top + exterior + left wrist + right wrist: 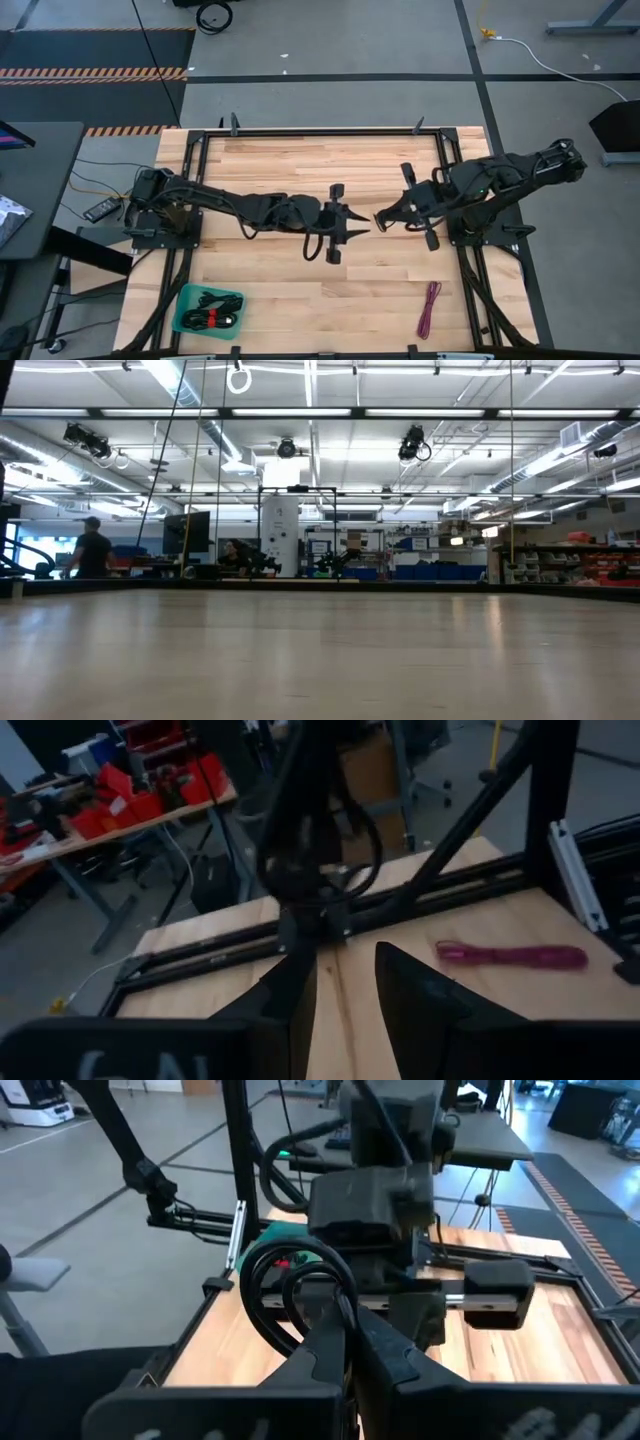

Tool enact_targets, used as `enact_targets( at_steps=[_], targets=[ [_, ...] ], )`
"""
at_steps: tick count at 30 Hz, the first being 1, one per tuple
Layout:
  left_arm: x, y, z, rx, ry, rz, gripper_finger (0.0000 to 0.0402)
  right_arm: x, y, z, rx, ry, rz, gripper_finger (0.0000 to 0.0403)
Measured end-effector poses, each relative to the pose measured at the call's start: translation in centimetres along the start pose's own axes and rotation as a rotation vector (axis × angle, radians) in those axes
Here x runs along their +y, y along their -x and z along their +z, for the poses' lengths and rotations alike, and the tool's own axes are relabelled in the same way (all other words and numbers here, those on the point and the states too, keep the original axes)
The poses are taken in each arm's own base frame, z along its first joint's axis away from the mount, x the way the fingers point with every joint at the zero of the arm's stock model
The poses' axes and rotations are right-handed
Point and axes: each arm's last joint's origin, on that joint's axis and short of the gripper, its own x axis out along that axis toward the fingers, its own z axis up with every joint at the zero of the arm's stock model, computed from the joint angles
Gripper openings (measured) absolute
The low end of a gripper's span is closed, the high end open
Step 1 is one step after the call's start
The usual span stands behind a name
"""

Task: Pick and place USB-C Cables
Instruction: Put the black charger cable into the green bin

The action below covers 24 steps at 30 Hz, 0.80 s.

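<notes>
Overhead, the wooden table (pixel 300 170) carries both arms stretched toward its middle. The left gripper (pixel 362 229) and right gripper (pixel 378 217) point at each other there — tips nearly touching, the left's fingers slightly parted, the right's pressed together, the left empty, the right holding a coiled black cable. The teal tray (pixel 186 300) at the near left corner holds black-and-red USB-C cables (pixel 212 316); a magenta cable (pixel 429 308) lies well apart near the right edge.

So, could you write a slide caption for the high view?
Both end effectors meet mid-table; magenta cable lies apart from the teal tray of coiled cables.
</notes>
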Motion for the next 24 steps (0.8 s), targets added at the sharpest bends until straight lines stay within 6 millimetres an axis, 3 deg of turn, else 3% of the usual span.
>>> enact_targets(
  at_steps=[9,19,24],
  targets=[
    [0.7,0.1,1.0,-0.111,0.075,-0.005,0.0123,0.0,0.0,-0.4,0.044,-0.004,0.011,0.0011],
    [0.8,0.1,1.2,-0.137,0.152,-0.011,0.0258,0.0,-0.3,-0.5,0.047,0.002,0.011,0.0011],
    [0.9,0.2,1.9,-0.208,0.166,0.001,0.0299,0.1,-0.8,-0.5,0.055,0.014,0.012,0.0011]
  ],
)
